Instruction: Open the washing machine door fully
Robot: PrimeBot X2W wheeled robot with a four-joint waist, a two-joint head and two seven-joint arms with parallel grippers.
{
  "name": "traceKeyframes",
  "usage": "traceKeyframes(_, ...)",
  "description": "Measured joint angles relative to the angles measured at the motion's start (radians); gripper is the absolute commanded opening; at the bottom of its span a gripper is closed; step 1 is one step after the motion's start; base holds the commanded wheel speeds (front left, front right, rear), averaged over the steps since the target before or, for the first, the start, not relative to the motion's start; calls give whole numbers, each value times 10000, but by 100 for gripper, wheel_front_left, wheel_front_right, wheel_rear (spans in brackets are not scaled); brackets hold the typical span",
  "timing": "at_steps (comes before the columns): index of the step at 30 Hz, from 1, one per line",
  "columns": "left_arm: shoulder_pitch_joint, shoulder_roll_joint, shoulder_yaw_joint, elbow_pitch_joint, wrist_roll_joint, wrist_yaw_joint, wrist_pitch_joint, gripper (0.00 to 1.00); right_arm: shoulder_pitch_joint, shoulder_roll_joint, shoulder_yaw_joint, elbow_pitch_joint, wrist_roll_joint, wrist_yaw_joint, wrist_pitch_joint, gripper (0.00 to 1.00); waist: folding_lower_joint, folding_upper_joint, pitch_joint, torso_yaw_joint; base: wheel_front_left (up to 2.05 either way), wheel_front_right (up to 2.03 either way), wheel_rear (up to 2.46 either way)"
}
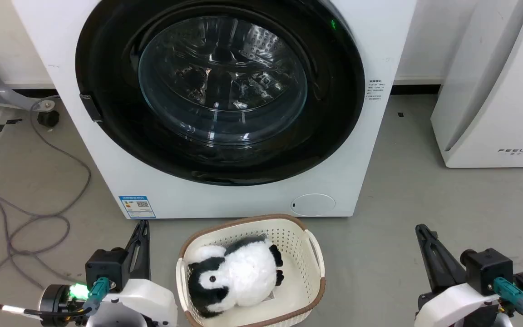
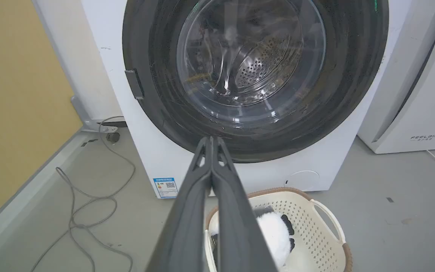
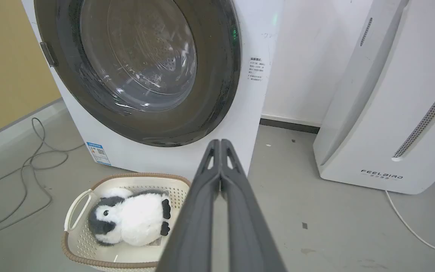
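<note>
The white washing machine [image 1: 370, 41] [image 2: 149, 158] [image 3: 247, 113] stands straight ahead. Its round washing machine door [image 1: 107, 68] [image 2: 153, 75] [image 3: 221, 75], glossy black rim around a bulging glass bowl, lies flush against the front, with a small dark handle tab [image 1: 90, 107] [image 2: 134, 84] on its left edge. My left gripper [image 1: 142, 226] [image 2: 210, 139] is shut and empty, low at the lower left, well short of the door. At the lower right my right gripper [image 1: 421, 228] [image 3: 220, 141] is also shut and holds nothing.
A cream basket [image 1: 307, 236] [image 2: 327, 215] [image 3: 76, 200] holding a plush penguin [image 1: 239, 274] sits on the floor before the machine, between my arms. A white FEELBIRD appliance [image 1: 493, 91] stands at the right. Grey cables [image 1: 39, 218] loop over the floor at the left.
</note>
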State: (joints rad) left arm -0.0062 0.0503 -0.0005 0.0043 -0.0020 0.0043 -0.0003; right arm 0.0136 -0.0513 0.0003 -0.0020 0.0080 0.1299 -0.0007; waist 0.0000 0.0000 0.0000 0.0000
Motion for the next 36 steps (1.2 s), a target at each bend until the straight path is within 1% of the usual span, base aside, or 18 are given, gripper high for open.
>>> traceKeyframes(30, 0, -2, 4, 0, 0, 0, 0, 0, -1, 0, 2, 0, -2, 0, 0, 0, 0, 0, 0, 0, 0, 0, 0)
traceKeyframes(31, 0, -2, -2, 0, 0, 0, 0, 100, -1, 0, 0, 0, -2, 0, 0, 100, 0, 0, 0, 0, 0, 0, 0)
traceKeyframes(36, 0, -2, -2, 17, 0, 12, -2, 100, 8, 0, 2, -2, 8, 0, -2, 100, 0, 0, 1, 0, 0, 0, 0)
